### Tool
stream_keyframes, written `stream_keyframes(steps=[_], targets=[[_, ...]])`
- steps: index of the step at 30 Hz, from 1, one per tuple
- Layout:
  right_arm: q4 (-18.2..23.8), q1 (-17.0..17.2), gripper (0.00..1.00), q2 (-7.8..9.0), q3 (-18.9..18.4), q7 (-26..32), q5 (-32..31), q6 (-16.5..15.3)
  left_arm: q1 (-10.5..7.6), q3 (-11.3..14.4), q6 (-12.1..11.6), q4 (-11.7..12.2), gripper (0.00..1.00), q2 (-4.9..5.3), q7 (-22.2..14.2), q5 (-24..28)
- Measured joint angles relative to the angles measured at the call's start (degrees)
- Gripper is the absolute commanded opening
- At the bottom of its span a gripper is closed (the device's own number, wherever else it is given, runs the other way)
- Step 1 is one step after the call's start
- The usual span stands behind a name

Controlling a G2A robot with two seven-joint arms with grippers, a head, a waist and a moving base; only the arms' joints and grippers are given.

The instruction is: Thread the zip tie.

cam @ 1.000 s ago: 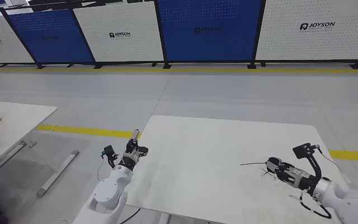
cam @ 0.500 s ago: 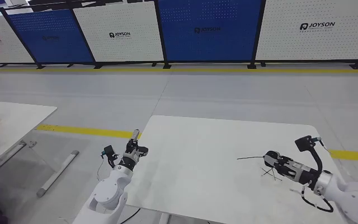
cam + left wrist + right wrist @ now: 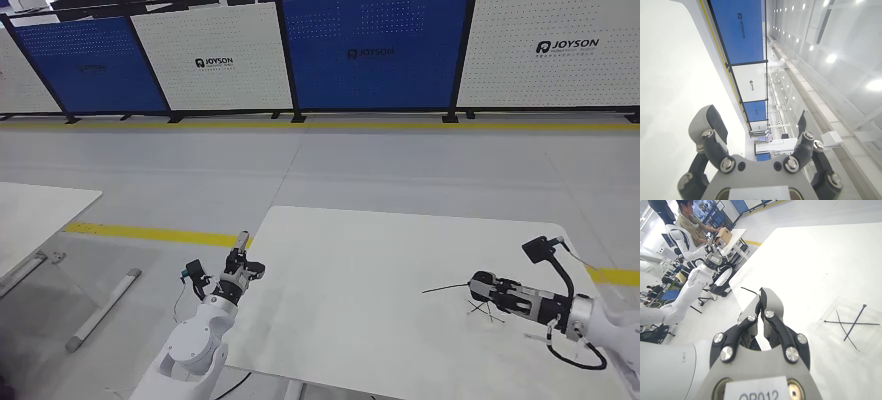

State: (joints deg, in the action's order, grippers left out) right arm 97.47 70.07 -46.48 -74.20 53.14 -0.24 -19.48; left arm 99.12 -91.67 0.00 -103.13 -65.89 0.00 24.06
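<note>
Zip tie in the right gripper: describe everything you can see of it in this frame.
The zip tie is a thin black strip, plastic by its look, slightly curved. The right gripper is shut on one end; the rest sticks out free beyond it, over the white table, pointing toward its middle. Its head cannot be made out. The free tip is in the air, clear of the table.
</note>
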Motion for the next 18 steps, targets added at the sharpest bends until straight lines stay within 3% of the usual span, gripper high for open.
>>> stream_keyframes(steps=[5,7,10,13,17,18], targets=[[-0.02,0.0,0.0,0.0,0.0,0.01,0.02,0.0,-0.19,-0.06,0.09,-0.12,1.0,-0.01,-0.11,0.18],[-0.02,0.0,0.0,0.0,0.0,0.01,0.02,0.0,-0.52,-0.48,1.3,-0.65,1.0,-0.02,-1.69,2.04],[-0.02,0.0,0.0,0.0,0.0,0.01,0.02,0.0,-0.35,-1.71,5.5,-2.6,1.0,0.17,-5.88,5.43],[-0.02,0.0,0.0,0.0,0.0,0.01,0.02,0.0,0.29,-1.97,11.31,-4.93,1.0,0.47,-10.85,6.88],[-0.02,0.0,0.0,0.0,0.0,0.01,0.02,0.0,0.47,0.16,20.33,-6.13,1.0,0.99,-18.01,7.56],[-0.02,0.0,0.0,0.0,0.0,0.01,0.02,0.0,0.49,1.02,20.58,-5.71,1.0,1.16,-19.41,7.58]])
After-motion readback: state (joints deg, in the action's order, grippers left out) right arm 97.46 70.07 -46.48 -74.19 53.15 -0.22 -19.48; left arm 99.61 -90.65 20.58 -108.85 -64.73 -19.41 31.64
